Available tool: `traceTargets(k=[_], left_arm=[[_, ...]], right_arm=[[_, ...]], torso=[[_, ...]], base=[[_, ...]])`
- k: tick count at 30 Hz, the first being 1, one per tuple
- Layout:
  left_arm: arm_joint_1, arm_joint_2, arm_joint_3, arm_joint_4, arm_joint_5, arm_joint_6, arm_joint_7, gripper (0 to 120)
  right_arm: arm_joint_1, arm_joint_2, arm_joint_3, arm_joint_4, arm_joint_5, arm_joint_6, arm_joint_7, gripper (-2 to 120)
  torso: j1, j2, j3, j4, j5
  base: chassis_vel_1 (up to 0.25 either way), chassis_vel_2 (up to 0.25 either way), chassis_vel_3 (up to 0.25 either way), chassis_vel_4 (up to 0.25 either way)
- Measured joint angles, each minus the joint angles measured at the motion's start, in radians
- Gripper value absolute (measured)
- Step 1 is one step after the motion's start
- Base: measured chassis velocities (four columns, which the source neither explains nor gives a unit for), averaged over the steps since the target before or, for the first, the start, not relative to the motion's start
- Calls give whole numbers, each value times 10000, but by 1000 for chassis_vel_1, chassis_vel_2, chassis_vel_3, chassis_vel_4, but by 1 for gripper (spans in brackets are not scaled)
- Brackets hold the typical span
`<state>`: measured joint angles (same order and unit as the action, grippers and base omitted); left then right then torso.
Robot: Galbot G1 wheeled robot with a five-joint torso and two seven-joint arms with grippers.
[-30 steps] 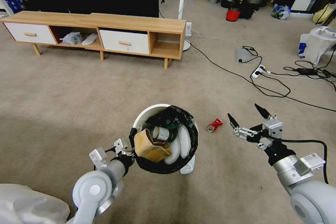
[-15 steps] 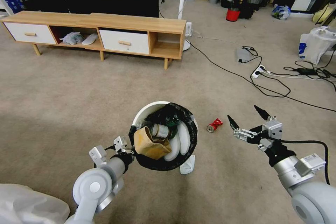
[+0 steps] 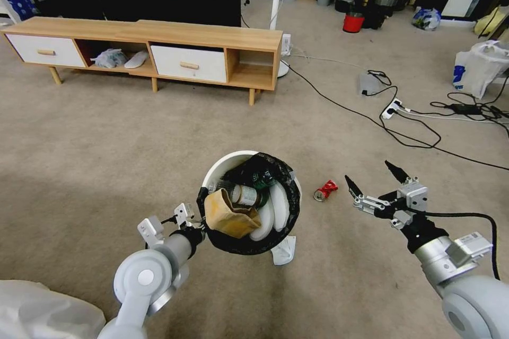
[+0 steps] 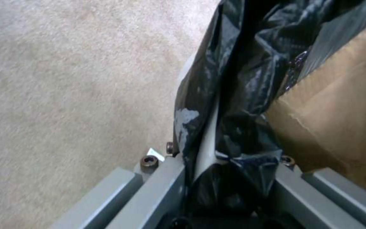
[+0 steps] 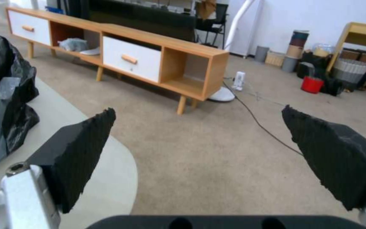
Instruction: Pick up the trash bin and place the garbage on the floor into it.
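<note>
The left gripper [image 3: 197, 222] has its fingers [image 4: 157, 187] clamped on the near rim of the trash bin [image 3: 225, 161] – in the left wrist view the black bag [image 4: 229, 95] and a sliver of white rim are pinched between the two grey fingers, so the bin's wall beyond them is cut off. The bin hangs tilted, its mouth turned toward the camera, and its base is hidden behind its own body in the head view; whether it touches the floor [image 3: 106, 159] cannot be told. Inside, packed together, lie a brown paper carton [image 3: 228, 214] closest to the left fingers, a can [image 3: 245, 196] whose label is too small to read, a green container [image 3: 262, 183] mostly buried, and smooth, long white pieces [image 3: 273, 209]. A white scrap [image 3: 283, 251] pokes out from under the bin, partly covered.

The right gripper [image 3: 374, 184] hovers above the floor with its black fingers [image 5: 77, 156] spread wide and holding nothing. The crushed red can [image 3: 325, 190] lies on the carpet just beyond the fingertip nearer the bin, between that finger and the bin, apart from both; any print on it is unreadable. In the right wrist view the bin's white side [image 5: 106, 178] sits beside one finger, cut by the frame edge.
</note>
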<state>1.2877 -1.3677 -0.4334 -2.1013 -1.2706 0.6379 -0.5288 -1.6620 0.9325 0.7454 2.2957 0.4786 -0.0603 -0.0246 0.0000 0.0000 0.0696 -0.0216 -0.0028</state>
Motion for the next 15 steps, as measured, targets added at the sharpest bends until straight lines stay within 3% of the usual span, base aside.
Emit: traceTargets(k=[15], left_arm=[[-124, -70, 70, 139, -18, -12, -18, 0]], right_arm=[[-108, -60, 104, 21, 66, -50, 24, 100]], torso=[[1, 0, 1, 2, 0]], base=[[-53, 50, 52, -46]])
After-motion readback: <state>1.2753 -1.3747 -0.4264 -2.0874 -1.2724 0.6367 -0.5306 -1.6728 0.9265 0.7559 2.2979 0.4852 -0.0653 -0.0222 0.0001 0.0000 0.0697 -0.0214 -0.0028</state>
